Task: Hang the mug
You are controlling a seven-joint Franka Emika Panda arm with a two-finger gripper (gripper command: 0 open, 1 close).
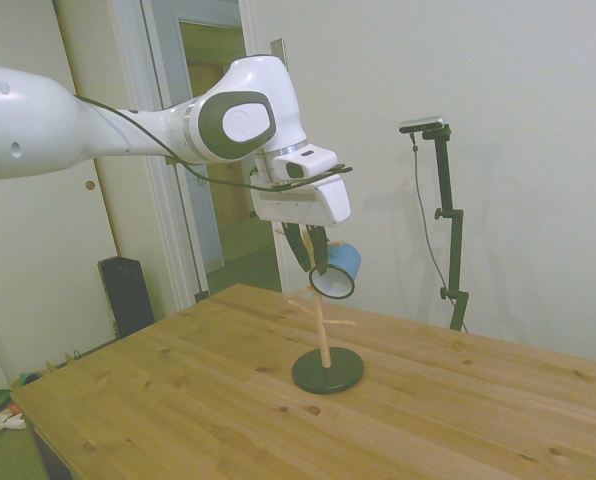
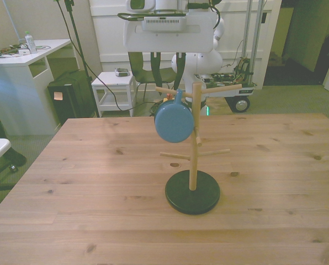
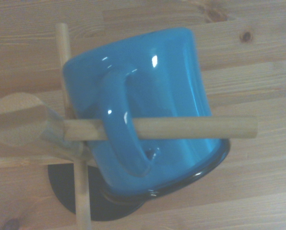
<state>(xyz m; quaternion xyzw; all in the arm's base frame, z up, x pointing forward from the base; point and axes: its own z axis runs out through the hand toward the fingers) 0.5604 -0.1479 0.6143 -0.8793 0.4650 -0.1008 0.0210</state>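
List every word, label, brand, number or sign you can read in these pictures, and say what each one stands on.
None can be read.
The mug: plain blue, no print or logo.
The mug tree: bare wood pegs on a dark base, unmarked.
The white arm and the claw: no lettering shows.
The bottle on the white desk at the front view's left: whatever it carries is too small to read.

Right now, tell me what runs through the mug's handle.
A wooden peg of the rack passes through the mug handle. The mug's inside is hidden in the wrist view.
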